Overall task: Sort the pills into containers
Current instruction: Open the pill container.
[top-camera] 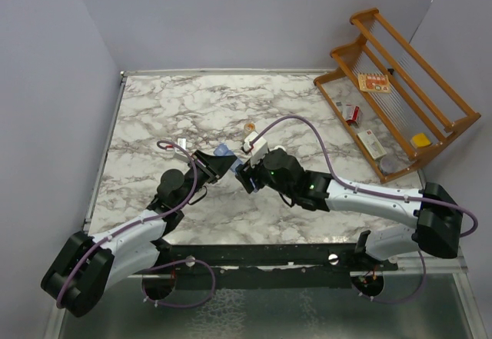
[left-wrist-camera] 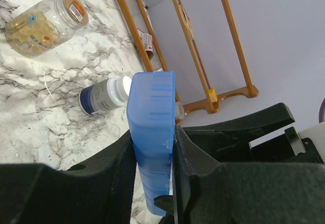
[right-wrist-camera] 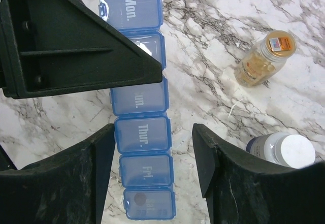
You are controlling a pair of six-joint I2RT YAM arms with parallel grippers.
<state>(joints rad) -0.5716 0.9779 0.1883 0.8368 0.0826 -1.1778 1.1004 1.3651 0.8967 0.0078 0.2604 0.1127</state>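
The containers point(right-wrist-camera: 141, 137) are one blue strip of lidded compartments marked Mon., Thur. and Fri., with every lid in view down. My left gripper point(left-wrist-camera: 153, 135) is shut on the containers point(left-wrist-camera: 151, 112) through the strip's thickness, near one end. One of its black fingers point(right-wrist-camera: 76, 46) covers part of the strip in the right wrist view. My right gripper point(right-wrist-camera: 153, 132) hangs open over the Thur. and Fri. compartments, its left finger close beside the strip and its right finger well clear of it. A dark round spot point(right-wrist-camera: 137, 199) shows through the last lid. Pale pills fill the amber bottle point(right-wrist-camera: 264, 59).
The amber bottle point(left-wrist-camera: 43, 21) and a dark bottle with a white cap point(left-wrist-camera: 101, 96) stand on the marble table point(top-camera: 154, 116) just beyond the strip. A wooden rack point(top-camera: 400, 101) with small boxes stands at the back right. Both arms meet at mid-table point(top-camera: 231, 166).
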